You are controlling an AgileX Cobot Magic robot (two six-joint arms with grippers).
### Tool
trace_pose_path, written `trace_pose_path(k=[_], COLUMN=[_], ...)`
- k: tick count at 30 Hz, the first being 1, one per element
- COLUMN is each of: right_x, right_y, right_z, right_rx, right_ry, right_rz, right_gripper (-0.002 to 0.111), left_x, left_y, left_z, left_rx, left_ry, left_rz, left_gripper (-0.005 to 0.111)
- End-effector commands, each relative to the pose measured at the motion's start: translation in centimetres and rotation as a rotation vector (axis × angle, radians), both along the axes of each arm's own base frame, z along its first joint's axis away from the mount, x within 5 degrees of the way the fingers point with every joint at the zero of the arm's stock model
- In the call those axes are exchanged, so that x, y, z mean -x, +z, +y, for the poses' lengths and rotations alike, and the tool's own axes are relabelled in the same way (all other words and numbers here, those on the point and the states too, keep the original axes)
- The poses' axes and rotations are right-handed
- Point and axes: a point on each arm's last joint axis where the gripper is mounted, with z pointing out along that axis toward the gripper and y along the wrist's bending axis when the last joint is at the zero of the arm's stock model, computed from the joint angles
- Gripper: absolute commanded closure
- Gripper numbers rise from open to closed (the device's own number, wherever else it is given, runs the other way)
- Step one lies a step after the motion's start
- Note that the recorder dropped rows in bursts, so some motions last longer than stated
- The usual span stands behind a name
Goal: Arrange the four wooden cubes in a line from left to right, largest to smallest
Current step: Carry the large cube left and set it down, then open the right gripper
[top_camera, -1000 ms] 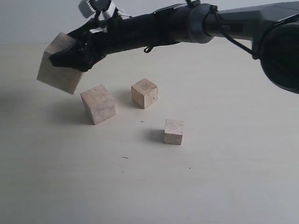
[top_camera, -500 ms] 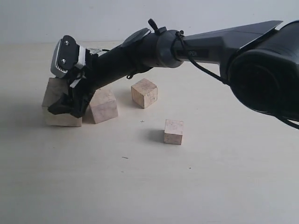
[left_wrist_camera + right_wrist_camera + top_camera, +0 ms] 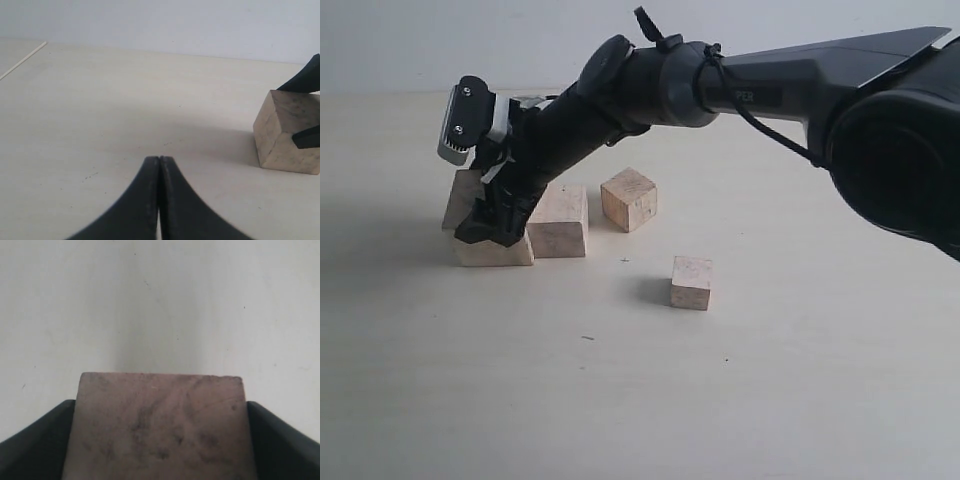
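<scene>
The largest cube (image 3: pixel 498 252), second cube (image 3: pixel 561 222), third cube (image 3: pixel 629 199) and smallest cube (image 3: pixel 691 282) are all pale beige with faint brownish mottling, the desk (image 3: pixel 770 385) is plain cream with a few dark specks, and the right gripper (image 3: pixel 488 222) and left gripper (image 3: pixel 159 200) are matte black.

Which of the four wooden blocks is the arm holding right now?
The largest cube, leftmost, clamped by the right tool; the other three stand ungripped.

probably a robotics lab bench: bare pale tabletop (image 3: pixel 790 400), plain grey-white wall (image 3: pixel 380 40) at 12 o'clock, black robot arm (image 3: pixel 770 85) stretched across from 3 o'clock.
</scene>
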Motion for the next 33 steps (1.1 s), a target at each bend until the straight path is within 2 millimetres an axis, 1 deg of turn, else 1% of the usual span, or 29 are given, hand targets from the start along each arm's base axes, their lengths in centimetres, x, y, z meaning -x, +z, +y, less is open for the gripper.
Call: trace_pose_path(k=[1, 6, 13, 15, 17, 20, 23, 27, 33], right_x=[-0.1, 0.3, 0.3, 0.0, -0.5, -1.6, -2.2, -2.0, -1.7], right_y=[0.3, 0.2, 0.1, 0.1, 0.2, 0.5, 0.7, 0.2, -0.9], right_z=[-0.6, -0.7, -0.8, -0.9, -1.1, -1.7, -2.2, -2.2, -2.0], right_rx=[0.055, 0.07, 0.089, 0.083, 0.071, 0.03, -0.003, -0.015, -0.03], right_ry=[-0.016, -0.006, 0.026, 0.049, 0.031, -0.03, -0.041, -0.019, 0.031], right_rz=[0.02, 0.069, 0.04, 0.002, -0.028, 0.001, 0.021, 0.069, 0.07], right_gripper=[0.108, 0.108, 0.108, 0.108, 0.108, 0.108, 0.108, 0.108, 0.108], left_x=[0.0, 0.0, 0.0, 0.0, 0.0, 0.0, 0.0, 0.0, 0.0], left_y=[0.0, 0.0, 0.0, 0.0, 0.0, 0.0, 0.0, 0.0, 0.0], left_z=[0.0, 0.0, 0.0, 0.0, 0.0, 0.0, 0.0, 0.0, 0.0], left_rx=[-0.003, -0.003, -0.003, -0.003, -0.003, -0.003, -0.003, -0.003, -0.003], left_ry=[-0.004, -0.004, -0.004, -0.004, -0.004, -0.004, -0.004, -0.004, -0.004], left_rz=[-0.016, -0.016, -0.016, -0.016, -0.016, -0.016, -0.016, -0.016, -0.016], left_gripper=[0.107, 0.107, 0.107, 0.107, 0.107, 0.107, 0.107, 0.107, 0.107])
